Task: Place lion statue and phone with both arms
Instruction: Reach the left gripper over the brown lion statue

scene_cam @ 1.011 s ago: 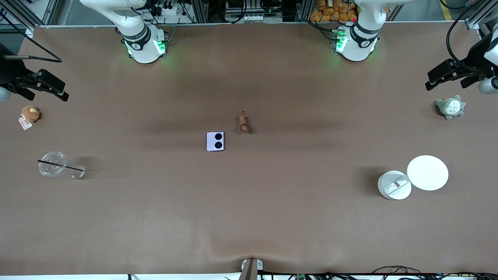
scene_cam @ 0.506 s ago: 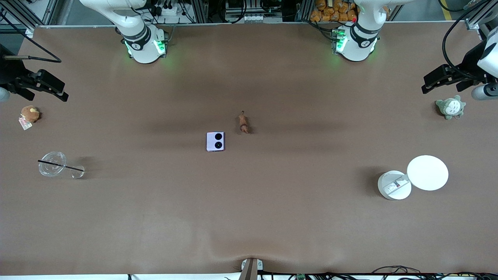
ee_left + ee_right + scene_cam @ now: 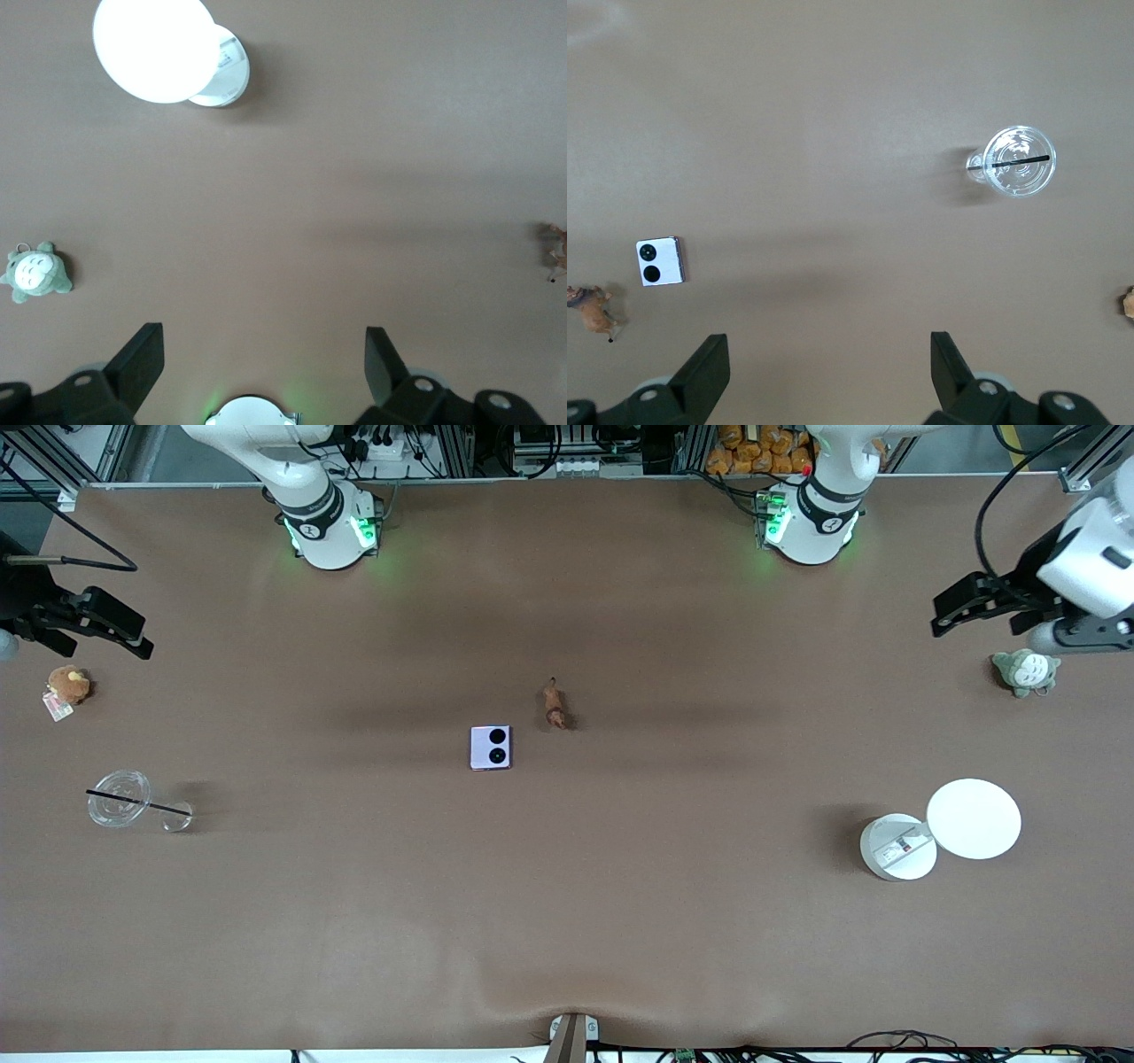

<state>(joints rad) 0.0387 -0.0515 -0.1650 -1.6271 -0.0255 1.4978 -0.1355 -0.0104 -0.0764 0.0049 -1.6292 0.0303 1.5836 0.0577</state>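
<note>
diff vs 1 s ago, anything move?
Only the left hand: it has swung in from the left arm's end of the table toward the middle, above the grey-green plush, open and holding nothing. The right hand barely shifted, open, near the orange-brown plush. Lion statue and phone lie untouched.

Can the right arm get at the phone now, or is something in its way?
Probably yes. The phone lies flat mid-table with bare table around it; the lion statue stands apart beside it. The right claw is open, up over its end of the table.
</note>
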